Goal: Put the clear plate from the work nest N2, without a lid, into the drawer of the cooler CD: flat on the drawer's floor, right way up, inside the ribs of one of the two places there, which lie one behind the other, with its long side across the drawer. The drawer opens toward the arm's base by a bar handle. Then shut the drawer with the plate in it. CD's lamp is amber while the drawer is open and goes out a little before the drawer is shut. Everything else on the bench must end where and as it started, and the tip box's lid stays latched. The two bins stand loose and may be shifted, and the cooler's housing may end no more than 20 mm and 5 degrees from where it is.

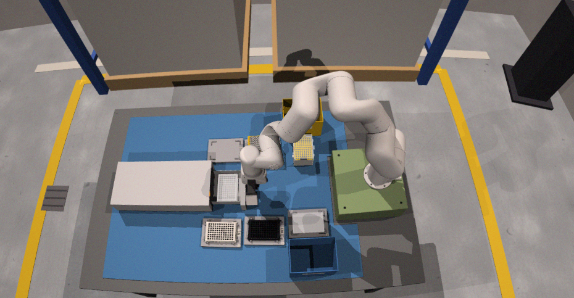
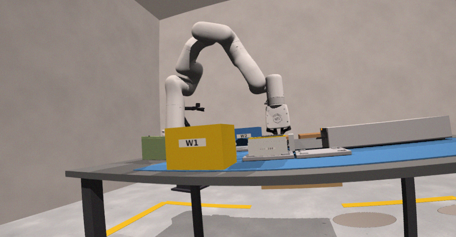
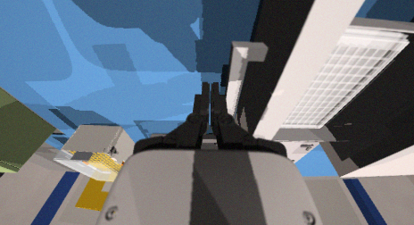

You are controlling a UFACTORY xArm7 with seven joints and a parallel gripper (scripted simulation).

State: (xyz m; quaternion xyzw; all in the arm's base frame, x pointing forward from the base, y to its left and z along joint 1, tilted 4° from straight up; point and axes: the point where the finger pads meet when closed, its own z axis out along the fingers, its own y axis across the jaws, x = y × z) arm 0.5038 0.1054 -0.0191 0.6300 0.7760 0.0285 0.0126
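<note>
Gripper: we found the gripper (image 1: 252, 193) clenched on nothing, fingers pressed together, pointing down just in front of the drawer's bar handle (image 1: 244, 191); we could not tell whether they touched it.

Clear plate: we noted the clear plate (image 1: 227, 186) lying flat in the open drawer (image 1: 214, 174) of the cooler (image 1: 160, 183), wells up; in the wrist view its grid (image 3: 343, 85) sat behind the pale drawer front.

Drawer: it stood partly pulled out toward the green base block (image 1: 361, 199); we saw no lamp in any view.

Near side of the gripper: a grey nest with a clear-topped insert (image 1: 308, 222), a black well plate (image 1: 263, 229) and a white well plate (image 1: 219, 231) sat in a row, with the blue bin (image 1: 312, 255) beside the first.

Far side: an empty grey nest (image 1: 225, 149) lay just behind the drawer, with two yellow tip racks (image 1: 303, 149) partly under the arm (image 1: 305, 107).

In the way: the forearm hung over the yellow bin (image 1: 317, 125), marked W1 (image 2: 191, 142) in the exterior view, hiding most of it from above.

Mat: all sat on a blue mat (image 1: 168, 252) on the grey bench (image 1: 100, 279).
</note>
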